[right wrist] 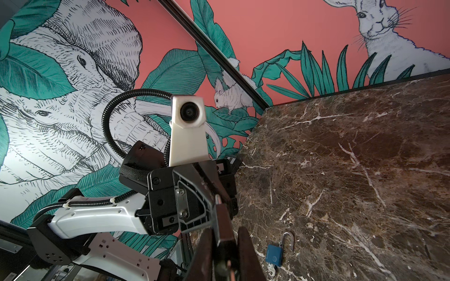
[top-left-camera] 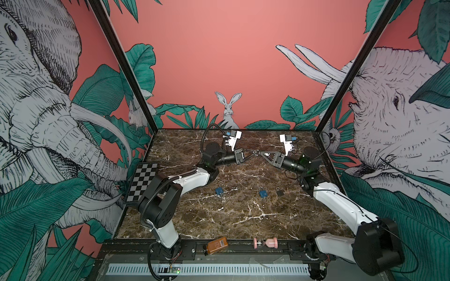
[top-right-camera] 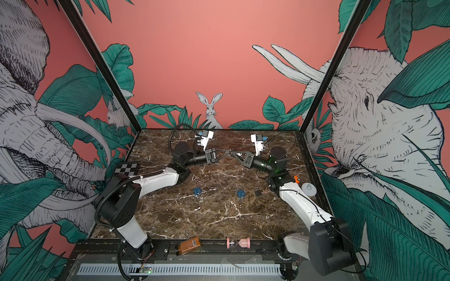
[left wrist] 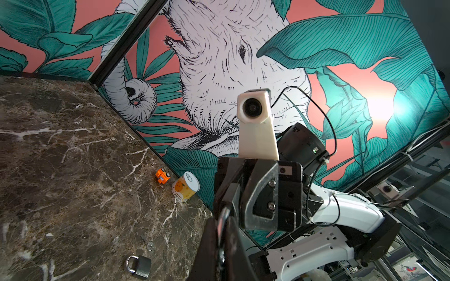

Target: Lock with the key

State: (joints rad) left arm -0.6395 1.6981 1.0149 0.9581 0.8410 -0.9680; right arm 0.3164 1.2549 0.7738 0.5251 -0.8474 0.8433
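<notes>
Above the brown marble worktop (top-left-camera: 243, 214), the right fingers (right wrist: 246, 253) are gripping a small dark grey padlock (right wrist: 224, 233); the left fingers (left wrist: 209, 248) are pinching shut, meeting them tip to tip.

Left hand (top-left-camera: 254, 153) and right hand (top-left-camera: 263, 154), both closed, meet tip-to-tip.

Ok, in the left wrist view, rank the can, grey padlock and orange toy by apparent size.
1. can and grey padlock: look about alike; the padlock is nearer the camera, so I won't rank them.
2. orange toy: clearly smallest.
</notes>
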